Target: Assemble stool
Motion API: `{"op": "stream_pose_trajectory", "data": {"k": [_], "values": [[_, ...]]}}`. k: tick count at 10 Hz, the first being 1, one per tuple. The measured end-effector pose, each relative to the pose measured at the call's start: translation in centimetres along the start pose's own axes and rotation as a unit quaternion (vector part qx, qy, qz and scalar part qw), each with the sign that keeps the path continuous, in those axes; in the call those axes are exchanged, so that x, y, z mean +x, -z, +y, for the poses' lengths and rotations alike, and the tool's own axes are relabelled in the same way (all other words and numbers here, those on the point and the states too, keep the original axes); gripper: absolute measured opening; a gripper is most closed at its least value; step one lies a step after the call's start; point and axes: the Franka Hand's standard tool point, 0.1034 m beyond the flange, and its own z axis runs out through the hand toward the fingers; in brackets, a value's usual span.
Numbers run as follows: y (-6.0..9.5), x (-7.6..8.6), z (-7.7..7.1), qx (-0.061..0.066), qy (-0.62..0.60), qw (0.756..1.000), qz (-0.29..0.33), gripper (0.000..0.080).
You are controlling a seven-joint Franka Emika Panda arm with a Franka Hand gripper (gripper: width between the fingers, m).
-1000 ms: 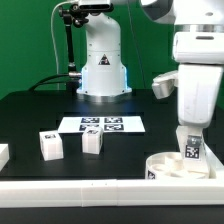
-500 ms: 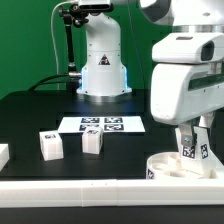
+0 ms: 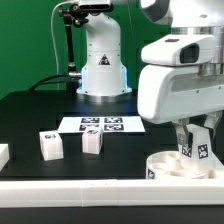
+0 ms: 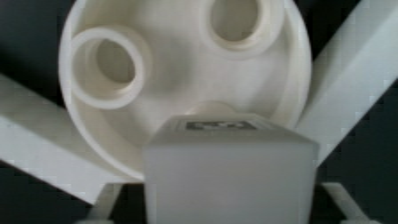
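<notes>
Lower right of exterior frame: gripper [image 3: 191,134] clamps a blocky leg [image 3: 190,152] upright over the round seat [image 3: 163,166]; rigid, light, slick plastic by look, best pinched across its flat sides.

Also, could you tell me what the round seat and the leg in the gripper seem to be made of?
The seat looks like moulded plastic, matte white: smooth, uniform, rounded hole rims. The leg is likely the same matte plastic: plain flat faces, no grain.
</notes>
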Motion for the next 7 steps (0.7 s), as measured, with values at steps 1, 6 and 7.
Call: {"op": "stream_pose_trajectory", "data": {"k": [1, 6, 7], "values": [[-0.04, -0.07, -0.13, 0.009, -0.061, 0.998, -0.001, 0.0341], [-0.05, 0.02, -0.23, 0.02, -0.242, 0.97, -0.001, 0.0341], [-0.04, 0.03, -0.26, 0.02, -0.267, 0.963, -0.001, 0.0341]]}}
